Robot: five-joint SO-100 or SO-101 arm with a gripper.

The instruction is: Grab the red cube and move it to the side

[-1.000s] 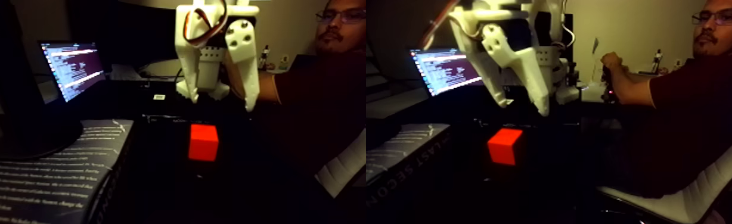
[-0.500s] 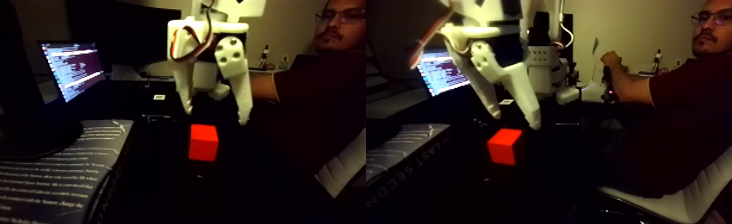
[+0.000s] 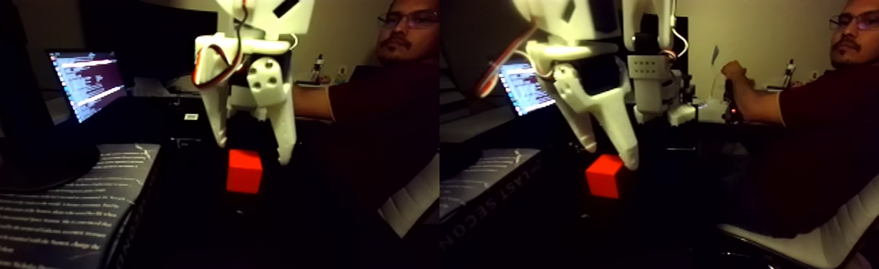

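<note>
The picture holds two near-equal halves side by side. The red cube (image 3: 245, 173) sits on a dark surface and appears again in the right half (image 3: 606, 179). My white gripper (image 3: 252, 152) hangs open just above it, one fingertip at each side of the cube's top. In the right half the gripper (image 3: 610, 156) has its right fingertip level with the cube's upper edge. Nothing is held between the jaws. I cannot tell whether a finger touches the cube.
A lit laptop screen (image 3: 87, 82) stands at the back left. A dark book cover with white print (image 3: 51, 207) lies left of the cube. A person (image 3: 839, 129) sits on a white chair (image 3: 817, 240) at the right, one hand on a controller (image 3: 731, 79).
The open gripper has come down and a little to the left, from well above the cube to just over its top. The cube has not moved.
</note>
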